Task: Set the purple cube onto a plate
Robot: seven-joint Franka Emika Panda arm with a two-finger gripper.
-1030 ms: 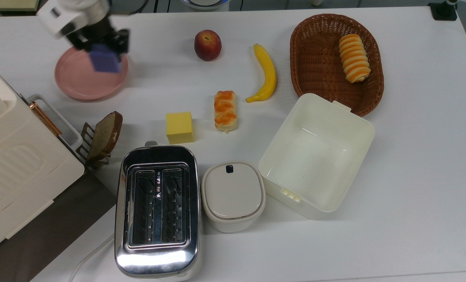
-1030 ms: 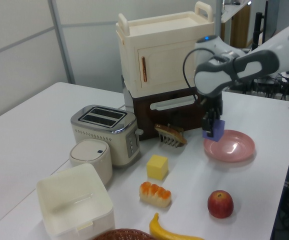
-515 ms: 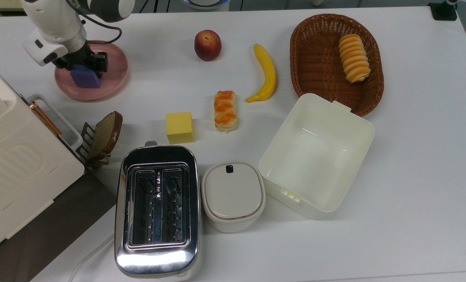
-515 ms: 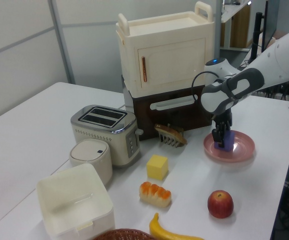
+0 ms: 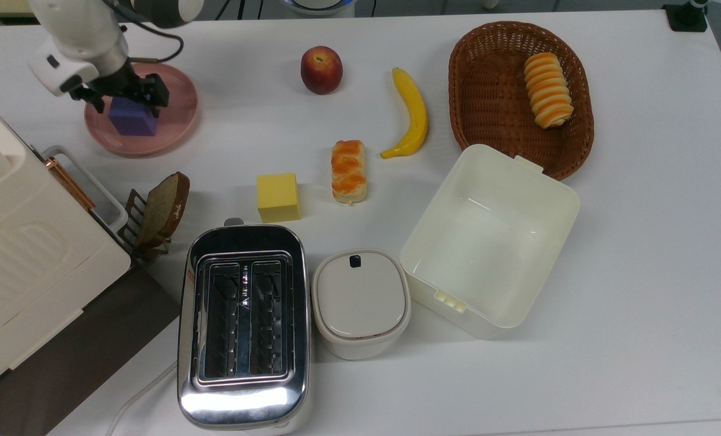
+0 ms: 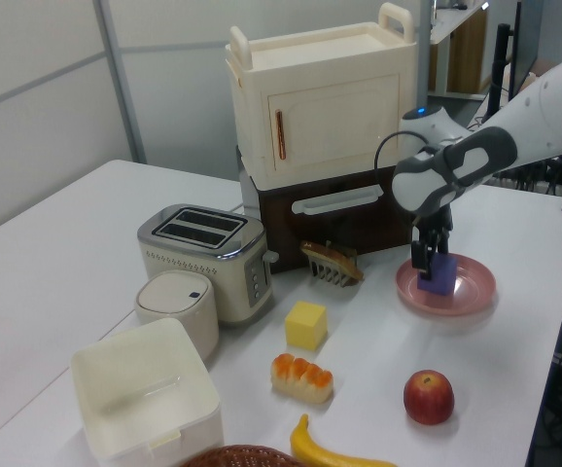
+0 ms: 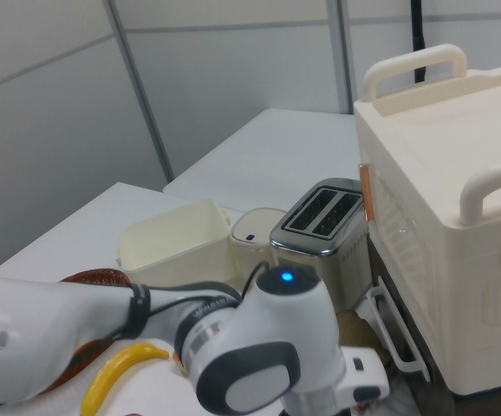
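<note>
The purple cube [image 5: 133,119] rests on the pink plate [image 5: 178,121] at the top view's far left. My gripper [image 5: 125,103] hangs just over the cube, open, one finger on each side of the cube's top. In the left view the purple cube [image 6: 439,277] sits on the left half of the plate [image 6: 471,292], with the gripper [image 6: 433,258] right above it. The right view looks at the back of my arm [image 7: 259,355], which hides the plate.
An apple [image 5: 321,69], a banana [image 5: 411,115], a pastry [image 5: 348,171] and a yellow cube [image 5: 278,197] lie mid-table. A wicker basket [image 5: 493,109], cream box [image 5: 490,239], lidded pot [image 5: 360,301], toaster [image 5: 243,324], toast rack [image 5: 157,212] and cream cabinet [image 5: 21,254] stand around.
The gripper came down onto the plate with the cube, then let it go. The fingers have spread and the hand has lifted slightly; the cube stays on the plate.
</note>
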